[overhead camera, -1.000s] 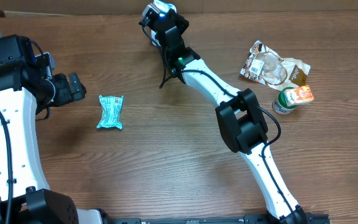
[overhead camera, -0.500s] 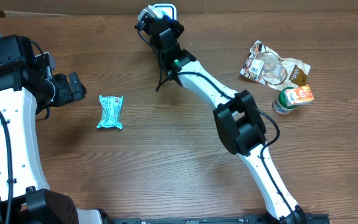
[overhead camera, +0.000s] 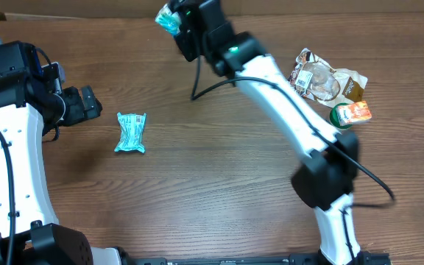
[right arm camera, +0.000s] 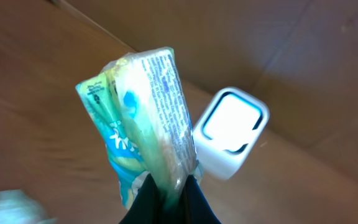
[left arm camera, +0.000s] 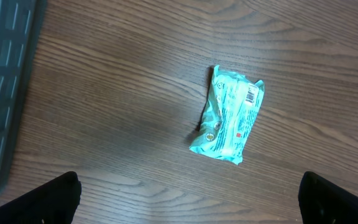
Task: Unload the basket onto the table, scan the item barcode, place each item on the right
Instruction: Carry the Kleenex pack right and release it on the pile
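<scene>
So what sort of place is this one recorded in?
Probably a lab bench mocked up as a shop checkout: a wood-grain table, loose packaged snacks, and a teal packet held near a small white scanner.

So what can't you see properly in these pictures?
- Right wrist: the held packet is blurred, its print unreadable, and no barcode shows.
- Overhead: the scanner is hidden under the right arm.
- Left wrist: the left fingers are cut off by the bottom edge.
</scene>
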Tool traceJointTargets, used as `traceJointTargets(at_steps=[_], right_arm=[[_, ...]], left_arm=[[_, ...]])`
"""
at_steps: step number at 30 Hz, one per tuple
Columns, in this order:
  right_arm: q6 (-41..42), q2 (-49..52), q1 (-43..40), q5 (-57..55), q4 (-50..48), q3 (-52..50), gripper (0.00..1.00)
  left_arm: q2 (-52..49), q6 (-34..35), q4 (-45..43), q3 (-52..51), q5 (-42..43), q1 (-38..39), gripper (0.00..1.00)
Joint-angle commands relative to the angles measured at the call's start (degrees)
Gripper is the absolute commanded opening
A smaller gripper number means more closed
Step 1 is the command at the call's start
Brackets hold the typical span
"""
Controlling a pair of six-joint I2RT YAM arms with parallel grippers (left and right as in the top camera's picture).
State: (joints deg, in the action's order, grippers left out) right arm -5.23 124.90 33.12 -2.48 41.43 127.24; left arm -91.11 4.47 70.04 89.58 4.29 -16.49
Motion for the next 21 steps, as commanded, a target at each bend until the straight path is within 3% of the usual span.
traceJointTargets(at_steps=[1,4,7,10,16,21], right_arm=[[18.5,-5.6,-4.1,10.1,10.8,0.3,0.04],[21.2,-6.3,-7.4,8.6,22.7,0.3,0.04],[29.4,-5.7,-11.5,1.8,34.4,0.1,0.04],[33.5,-5.3,-16.1,-0.6,41.1,-2.5,0.04],[38.3,-5.3,-23.8,-0.5,40.4,-13.6,0.04],[38.5,-5.3,-27.8,-0.5,34.4,-24.2,0.04]], left_arm=[[0.5,-0.2,0.0,0.2,0.2,0.4,1.0],[0.5,-0.2,0.0,0.2,0.2,0.4,1.0],[0.5,-0.2,0.0,0.2,0.2,0.4,1.0],[0.5,-0.2,0.0,0.2,0.2,0.4,1.0],[0.5,-0.2,0.0,0.2,0.2,0.4,1.0],[0.5,-0.2,0.0,0.2,0.2,0.4,0.99]])
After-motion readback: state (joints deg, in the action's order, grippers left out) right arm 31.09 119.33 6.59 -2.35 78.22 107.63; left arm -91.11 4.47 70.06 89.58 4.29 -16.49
